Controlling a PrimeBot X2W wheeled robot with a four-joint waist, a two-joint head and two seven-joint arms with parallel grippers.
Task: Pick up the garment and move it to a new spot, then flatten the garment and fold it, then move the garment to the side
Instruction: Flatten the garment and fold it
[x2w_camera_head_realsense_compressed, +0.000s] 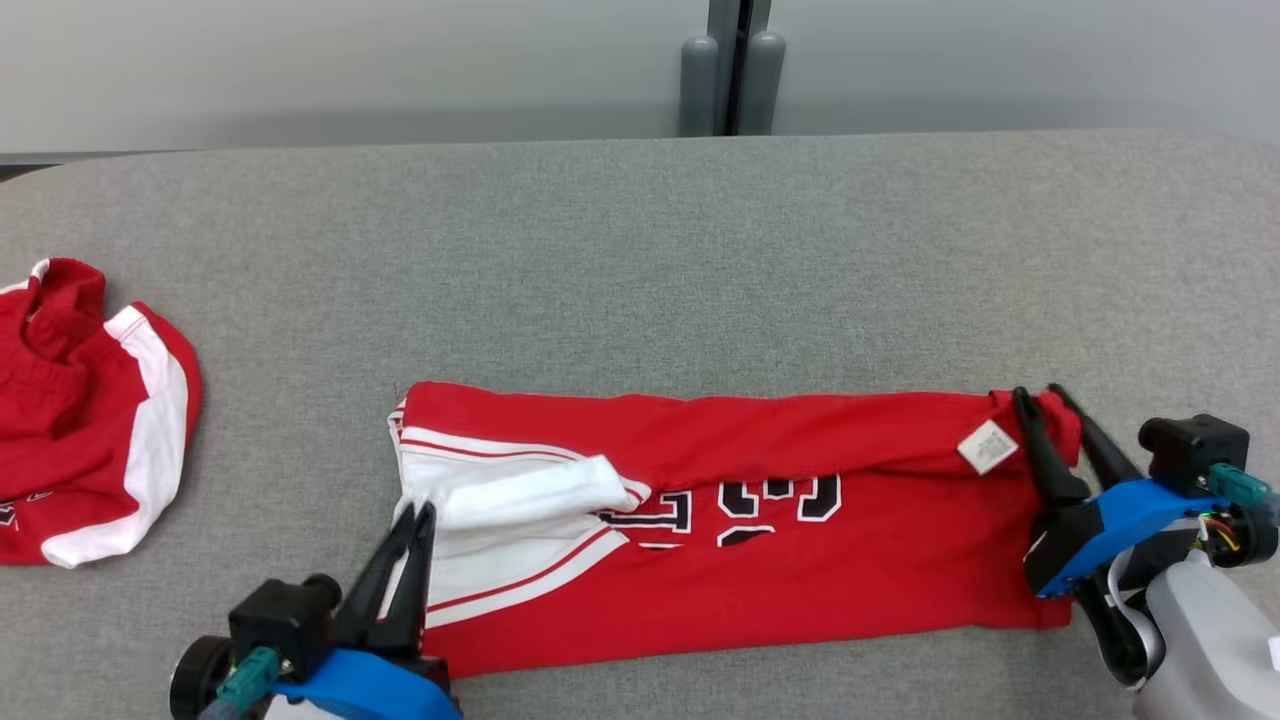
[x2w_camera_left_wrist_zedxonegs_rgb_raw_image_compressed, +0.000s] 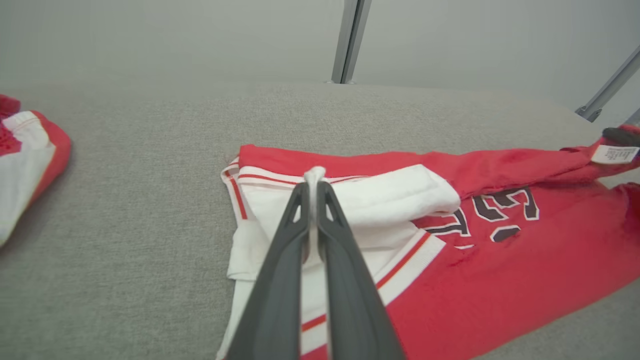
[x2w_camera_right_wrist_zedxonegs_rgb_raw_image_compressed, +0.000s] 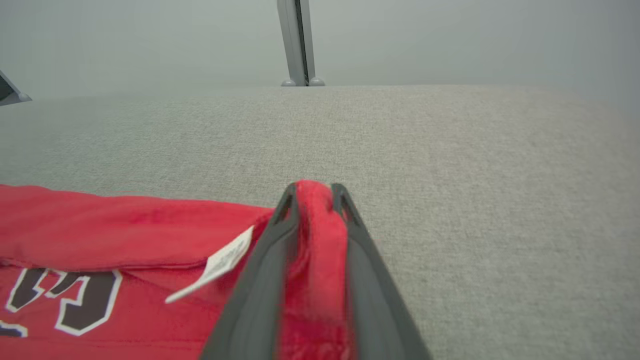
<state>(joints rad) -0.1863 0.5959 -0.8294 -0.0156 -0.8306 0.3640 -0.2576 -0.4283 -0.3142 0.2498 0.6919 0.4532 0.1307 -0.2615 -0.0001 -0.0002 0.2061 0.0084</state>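
Desk (x2w_camera_head_realsense_compressed: 640, 260): one, covered in grey felt-like cloth with a fine nap, its far corners rounded.
Garment (x2w_camera_head_realsense_compressed: 760, 570): one, soft red knit, lying as a long flat band across the near middle of the desk, its far edge folded over toward the robot.
Trim (x2w_camera_head_realsense_compressed: 530, 495): white panels with thin red stripes at the garment's left end (one white part rolled into a soft tube).
Lettering (x2w_camera_head_realsense_compressed: 770, 500): black blocks outlined in white, partly hidden under the fold.
Tag (x2w_camera_head_realsense_compressed: 987, 446): one small white rectangle near the right end.
Left end effector (x2w_camera_head_realsense_compressed: 420, 508): two dark tapered fingers pressed together on a pinch of white cloth.
Right end effector (x2w_camera_head_realsense_compressed: 1038, 395): two fingers slightly parted at the far right corner, with a red fold filling the gap; whether they were gripping it could not be told.
Crumpled pile (x2w_camera_head_realsense_compressed: 90, 430): one, red and white, well apart at the desk's left edge.
Post (x2w_camera_head_realsense_compressed: 735, 70): one grey upright behind the desk.
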